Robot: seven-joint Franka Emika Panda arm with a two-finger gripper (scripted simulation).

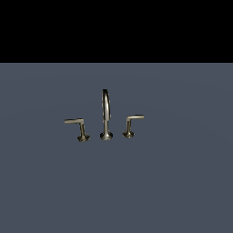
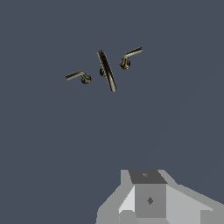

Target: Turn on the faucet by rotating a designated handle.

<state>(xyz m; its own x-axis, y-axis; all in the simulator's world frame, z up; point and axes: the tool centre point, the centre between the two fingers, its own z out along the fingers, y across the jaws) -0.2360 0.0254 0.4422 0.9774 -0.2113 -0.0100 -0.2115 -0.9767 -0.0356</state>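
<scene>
Gripper [image 2: 148, 199]: only a grey blocky part of it shows in the wrist view; fingertips out of frame, so cannot tell whether spread or pressed together. It holds nothing visible and sits well apart from the faucet [image 1: 105, 116]. Gripper not seen in the exterior view.

Faucet stands upright on the plain blue-grey surface [image 1: 116, 191], three separate brass pieces in a row. Spout [image 1: 105, 111] tall, thin, arched, in the middle. In the exterior view, the handle [image 1: 77, 127] is at 9 o'clock of the spout, its long flat lever pointing away from the spout. Twin handle [image 1: 132, 124] at 3 o'clock, lever likewise pointing outward. Pieces near one another, not touching.
</scene>
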